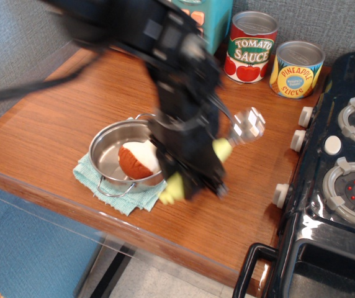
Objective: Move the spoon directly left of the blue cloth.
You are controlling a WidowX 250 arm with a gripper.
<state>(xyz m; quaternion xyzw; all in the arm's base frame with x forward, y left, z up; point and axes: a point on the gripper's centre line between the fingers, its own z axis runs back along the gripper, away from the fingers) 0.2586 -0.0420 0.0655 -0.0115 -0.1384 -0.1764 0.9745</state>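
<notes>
One spoon [227, 146] hangs tilted in the blurred fingers [187, 180], which are clamped round its pale yellow-green handle, the handle tip nearest and the silver bowl up and off to the right, clear of the table [53, 124]. It hangs over the blue cloth's [94, 176] right part, beside the steel pan [112, 149] holding the toy mushroom [137, 158]. Carry it high enough to clear both, and lower only past the cloth's left edge onto bare wood.
</notes>
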